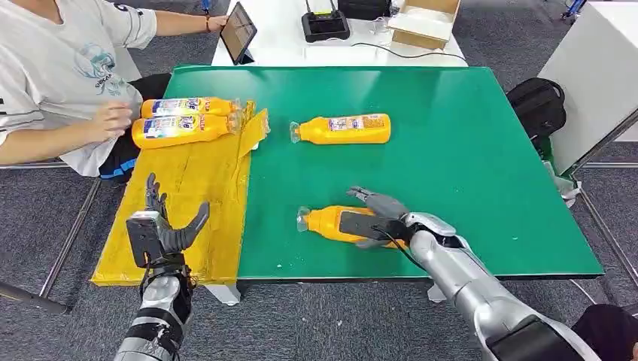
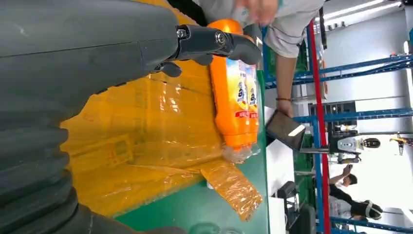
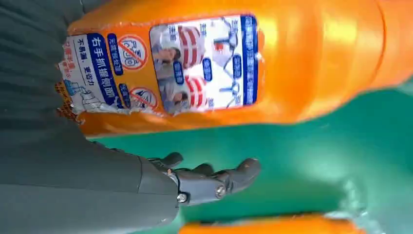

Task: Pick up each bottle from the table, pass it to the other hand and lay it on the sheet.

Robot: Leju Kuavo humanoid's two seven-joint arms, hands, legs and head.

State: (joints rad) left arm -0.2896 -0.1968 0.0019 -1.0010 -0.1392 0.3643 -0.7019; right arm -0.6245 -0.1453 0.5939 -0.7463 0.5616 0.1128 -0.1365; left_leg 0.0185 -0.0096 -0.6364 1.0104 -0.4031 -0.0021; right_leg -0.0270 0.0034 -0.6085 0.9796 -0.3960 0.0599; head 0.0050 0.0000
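The left hand (image 1: 164,232) hangs over the near end of the yellow sheet (image 1: 192,195), palm up with fingers spread, holding nothing. At the sheet's far end two orange bottles (image 1: 180,124) already lie side by side, caps toward the right, close to a seated person's hand (image 1: 111,120). On the green table (image 1: 481,150), toward the middle, a third bottle (image 1: 342,128) lies well apart from the sheet, its long axis running left to right and its cap pointing left. Nearer the robot lies the fourth bottle (image 1: 331,222), also set left to right with its clear cap to the left. The right hand (image 1: 376,218) lies over its body; the right wrist view shows the bottle's label (image 3: 160,68) against the palm with the fingers (image 3: 214,180) apart beside it, so the grip has not closed yet.

By my judgement this is the pick-up step for the near bottle. The next move calls for closing firmly around its middle, lifting it level, and carrying it left toward the waiting left hand.
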